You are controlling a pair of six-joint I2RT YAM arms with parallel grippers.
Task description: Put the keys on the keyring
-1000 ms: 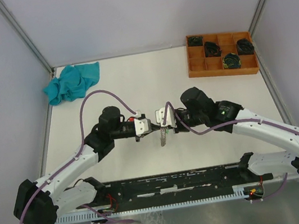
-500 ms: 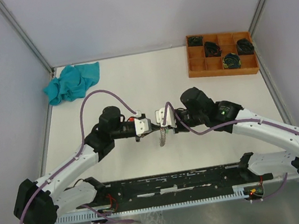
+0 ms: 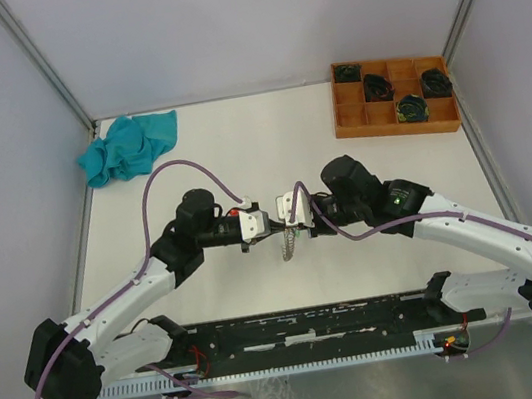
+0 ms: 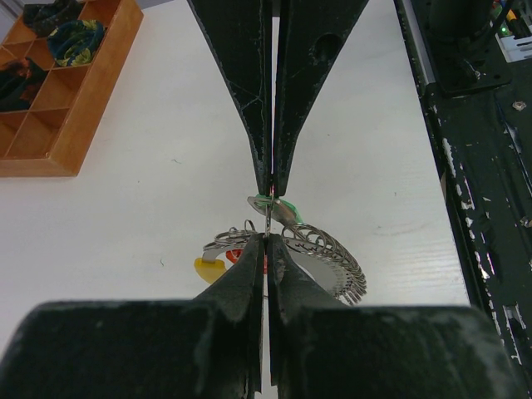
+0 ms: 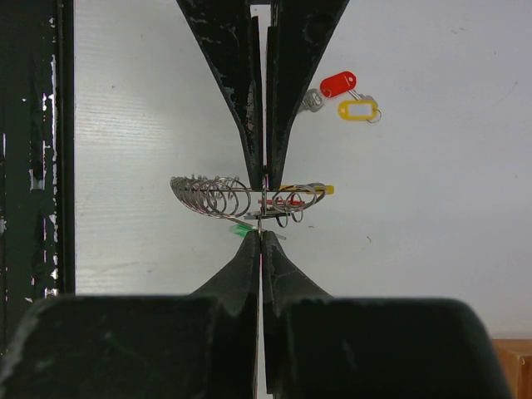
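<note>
My left gripper (image 3: pixel 267 225) and right gripper (image 3: pixel 285 219) meet tip to tip above the table's middle, both shut. The silvery ribbed keyring (image 3: pixel 290 244) hangs between them. In the left wrist view my left gripper (image 4: pixel 266 239) pinches the keyring (image 4: pixel 328 253), whose yellow tag (image 4: pixel 209 268) hangs left. In the right wrist view my right gripper (image 5: pixel 260 235) is shut on the thin metal of the green-tagged key (image 5: pixel 243 227), right at the keyring (image 5: pixel 218 196). The red-tagged key (image 5: pixel 337 83) and pale yellow-tagged key (image 5: pixel 357 110) lie together on the table; the top view hides them.
A wooden compartment tray (image 3: pixel 398 122) with black coils stands at the back right, also in the left wrist view (image 4: pixel 79 120). A teal cloth (image 3: pixel 128 146) lies at the back left. A black rail (image 3: pixel 296 324) runs along the near edge.
The hanging keyring has shifted very slightly. Both arms stay where they were, still shut.
</note>
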